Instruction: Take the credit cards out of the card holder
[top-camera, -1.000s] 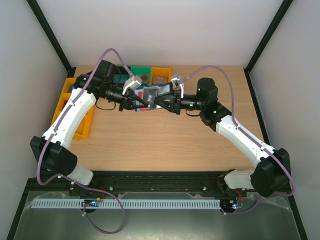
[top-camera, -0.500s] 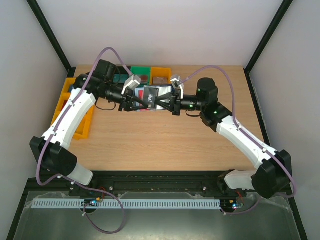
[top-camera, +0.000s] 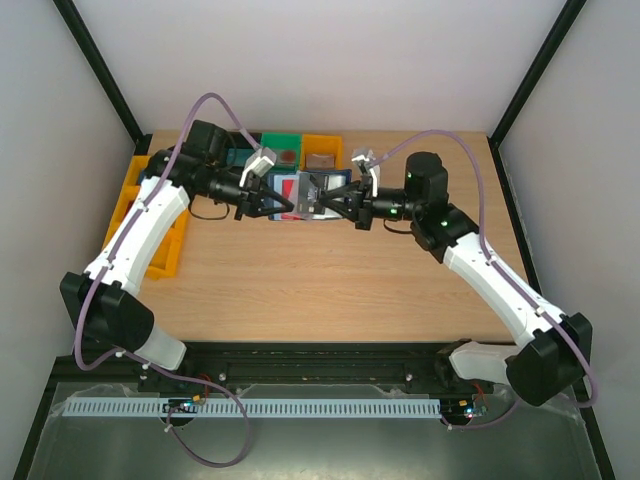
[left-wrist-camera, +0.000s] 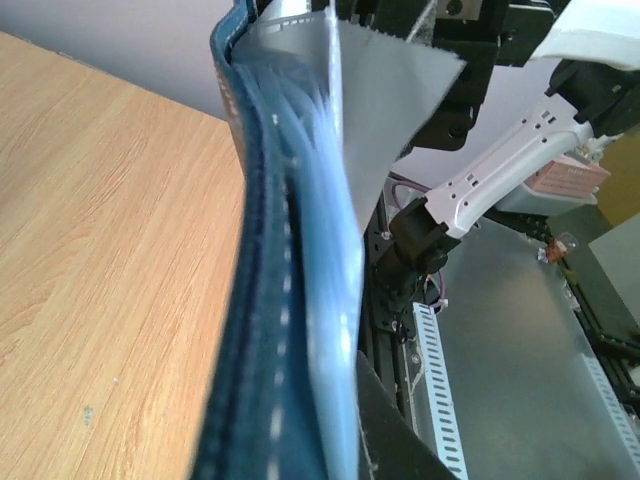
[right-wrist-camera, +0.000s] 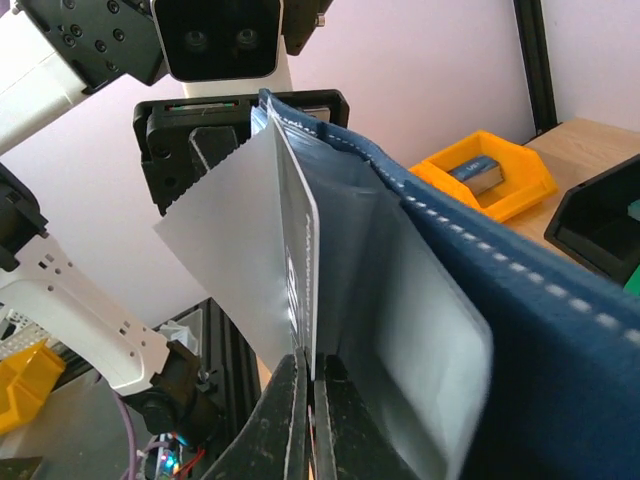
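The navy card holder (top-camera: 298, 192) hangs in the air between both arms, over the back of the table. My left gripper (top-camera: 268, 200) is shut on its left side; in the left wrist view the holder's stitched edge (left-wrist-camera: 255, 300) fills the space between the fingers (left-wrist-camera: 395, 440). A grey credit card (top-camera: 324, 188) sticks out of the holder toward the right. My right gripper (right-wrist-camera: 308, 368) is shut on that card's edge (right-wrist-camera: 285, 270), beside the holder's blue-grey pocket (right-wrist-camera: 420, 330).
Yellow bins (top-camera: 150, 215) line the table's left edge. Green (top-camera: 280, 150) and orange (top-camera: 322, 150) bins stand along the back, behind the holder. A small reddish flat thing (top-camera: 287, 214) sits in the holder.
My right gripper has closed on the grey card and pulled to the right, so more of the card shows outside the holder. The left arm stayed almost still with the holder.
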